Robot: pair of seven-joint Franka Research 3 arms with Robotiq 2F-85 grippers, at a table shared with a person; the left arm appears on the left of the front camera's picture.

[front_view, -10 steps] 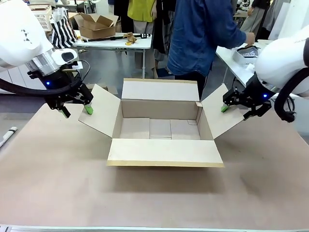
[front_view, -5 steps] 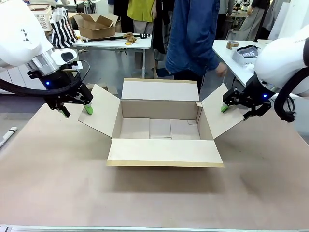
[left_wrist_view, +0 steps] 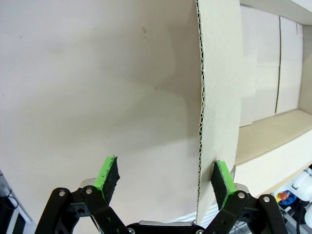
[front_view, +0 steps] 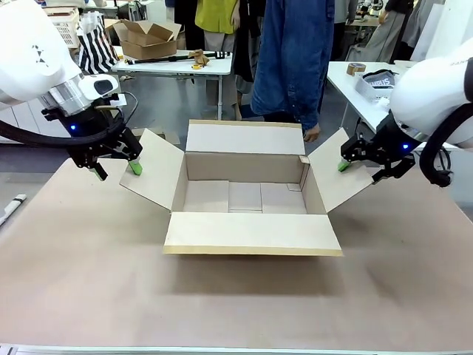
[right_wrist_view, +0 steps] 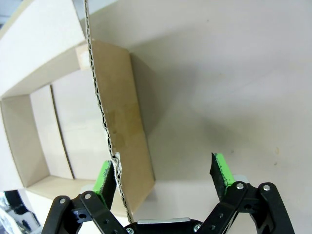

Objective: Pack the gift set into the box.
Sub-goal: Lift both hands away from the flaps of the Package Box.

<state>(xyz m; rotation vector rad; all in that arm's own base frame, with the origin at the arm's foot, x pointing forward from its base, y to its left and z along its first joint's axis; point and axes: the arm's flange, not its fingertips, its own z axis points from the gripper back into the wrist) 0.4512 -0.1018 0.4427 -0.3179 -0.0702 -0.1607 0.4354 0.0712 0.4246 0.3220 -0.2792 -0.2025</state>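
White arms (front_view: 29,52), black cables (front_view: 442,151), blue LEDs (front_view: 72,127), left tool (front_view: 118,171), right tool (front_view: 363,171) black w/ green pads (left_wrist_view: 108,173)

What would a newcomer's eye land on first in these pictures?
The big open box sits empty at the middle of the table, flaps spread. The left gripper and the right gripper each straddle a side flap's edge, jaws open. A person in blue stands just behind it.

Box (front_view: 244,167) central on table (front_view: 89,285), person (front_view: 295,52) behind it, left jaws astride its left flap, right jaws astride right flap
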